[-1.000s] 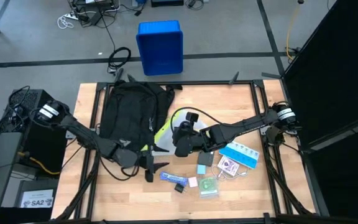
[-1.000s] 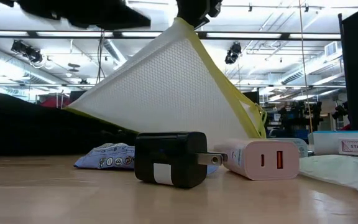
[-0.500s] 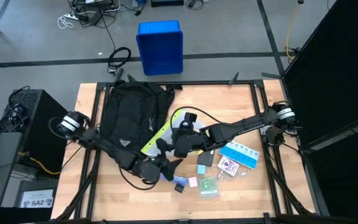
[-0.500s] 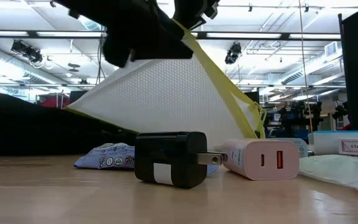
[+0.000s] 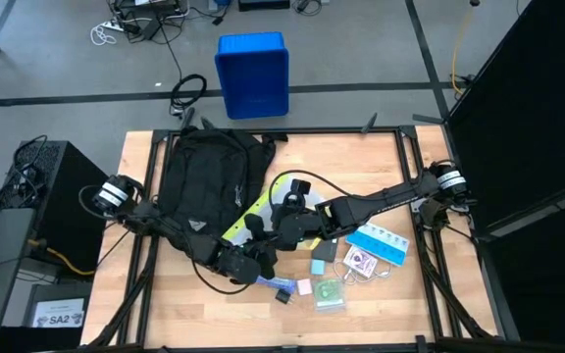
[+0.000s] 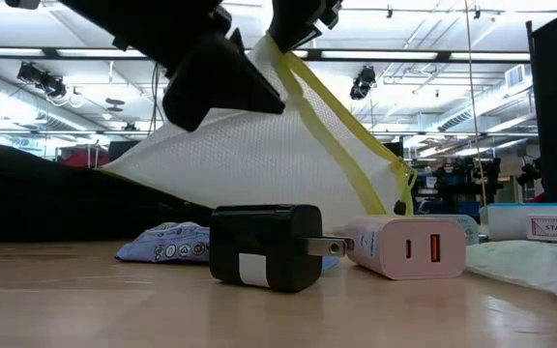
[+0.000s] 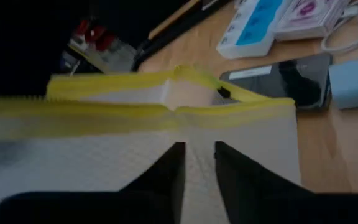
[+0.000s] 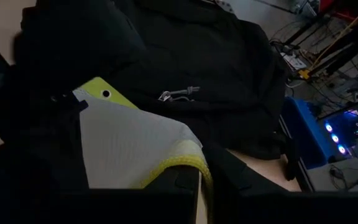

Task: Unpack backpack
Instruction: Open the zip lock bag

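The black backpack (image 5: 207, 179) lies on the table's left half. A white mesh pouch with a yellow zip edge (image 5: 251, 214) slants up beside it, its low corner (image 8: 100, 91) against the backpack. My right gripper (image 5: 284, 220) is shut on the pouch's raised top. My left gripper (image 5: 260, 251) reaches in from the near left and is open at the pouch's mesh face (image 7: 199, 163). In the low view the pouch (image 6: 259, 155) forms a tent, with the left gripper (image 6: 222, 82) dark in front of it. My left gripper is in front of the pouch's white mesh (image 7: 199, 146) just below the yellow zip edge, its two fingers (image 7: 166, 171) apart and holding nothing. The fingers come nearly level from the table's near left. The mesh creases at the fingers. My right gripper pinches the pouch's yellow edge at its raised corner (image 8: 191, 163) between its two fingers, slanting down from the right. That corner is lifted clear, and the pouch hangs slanting down to the backpack.
On the near right lie a black charger (image 6: 264, 246), a pink charger (image 6: 409, 248), a blue patterned packet (image 6: 167, 244), a blue-and-white box (image 5: 379, 243), a card box (image 5: 359, 263) and small items. A blue bin (image 5: 253, 74) stands beyond the far edge.
My left gripper has gone from the backpack's near corner toward the table's right, sinking and tipping flatter, up to the pouch's mesh face, but has not taken hold of it yet. The pouch's yellow edge now bends a little below the raised corner. The right gripper has kept still.
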